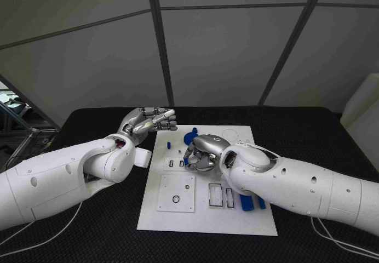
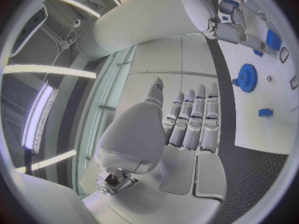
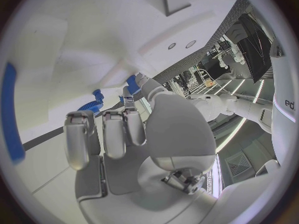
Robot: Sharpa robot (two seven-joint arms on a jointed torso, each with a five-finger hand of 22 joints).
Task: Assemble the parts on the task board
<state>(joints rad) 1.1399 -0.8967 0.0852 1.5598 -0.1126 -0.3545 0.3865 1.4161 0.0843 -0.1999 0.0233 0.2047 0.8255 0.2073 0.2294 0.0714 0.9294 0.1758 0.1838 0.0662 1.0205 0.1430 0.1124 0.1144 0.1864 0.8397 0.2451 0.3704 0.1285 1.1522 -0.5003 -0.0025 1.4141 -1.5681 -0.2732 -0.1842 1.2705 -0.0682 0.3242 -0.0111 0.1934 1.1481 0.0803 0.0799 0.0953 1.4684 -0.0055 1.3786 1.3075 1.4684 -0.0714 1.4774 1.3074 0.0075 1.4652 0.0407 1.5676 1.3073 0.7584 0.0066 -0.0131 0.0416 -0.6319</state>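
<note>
The white task board lies mid-table. My right hand hovers over its upper middle, fingers curled down at the small slots. In the right wrist view, thumb and a finger seem to pinch a small blue part. A blue gear stands just beyond that hand, also seen as the gear. A small blue block lies near the board's left edge. My left hand is raised off the board's far left corner, holding nothing, its fingers straight.
Long blue pieces lie on the board's right side, partly under my right forearm. A cut-out plate and narrow slots occupy the board's near half. Black table surrounds the board.
</note>
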